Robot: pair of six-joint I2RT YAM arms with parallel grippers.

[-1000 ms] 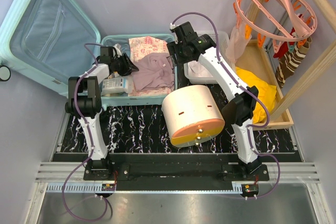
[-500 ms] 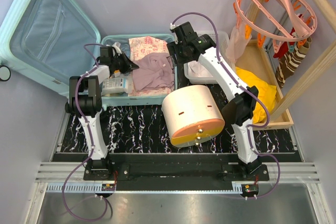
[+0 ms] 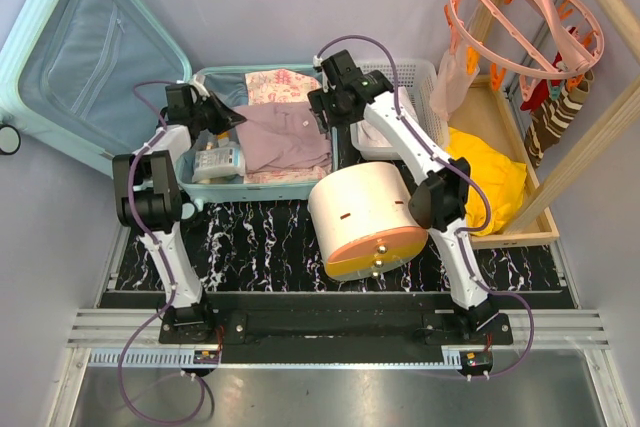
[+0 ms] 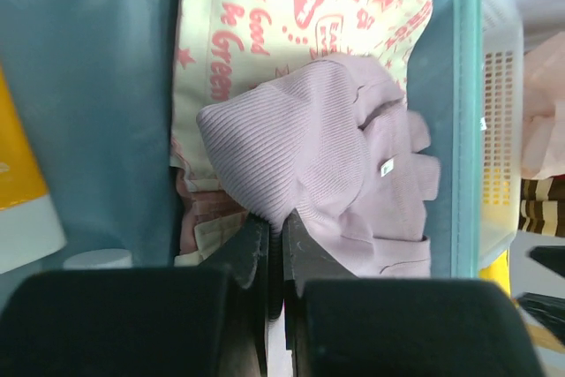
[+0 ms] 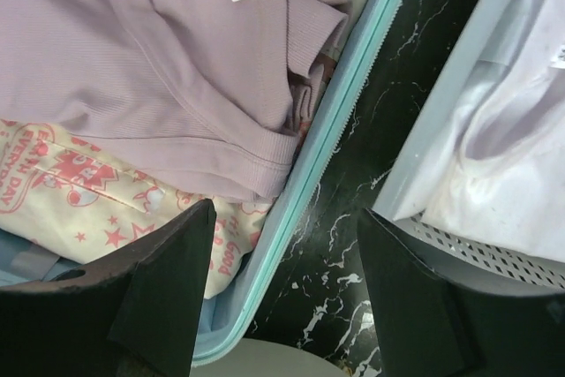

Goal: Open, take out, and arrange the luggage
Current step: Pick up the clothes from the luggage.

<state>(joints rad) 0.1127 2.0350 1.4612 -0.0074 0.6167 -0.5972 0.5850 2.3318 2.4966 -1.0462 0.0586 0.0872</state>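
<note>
Item: luggage (image 3: 90, 57), lid open far left; rigid, bulky. We judge its mauve top (image 4: 353, 156) soft, light, best pinched at a fold. Left gripper (image 4: 274, 249) clamps it; right gripper (image 5: 287, 218) gapes.

One luggage (image 3: 90, 57) is seen, open, from the upper left to the upper centre of the frame. Inside it, one mauve garment (image 3: 285, 137) and one cream printed cloth (image 3: 280, 85) are counted. One white mesh basket (image 3: 425, 77) is found just right of it. One cream cylinder (image 3: 365, 212) is placed at centre. At the upper right, one pink round clip hanger (image 3: 525, 17) is seen, and below it one yellow cloth (image 3: 490, 172) in one wooden tray (image 3: 520, 237). Two arms are counted, at the left (image 3: 150, 187) and the right (image 3: 420, 147).
</note>
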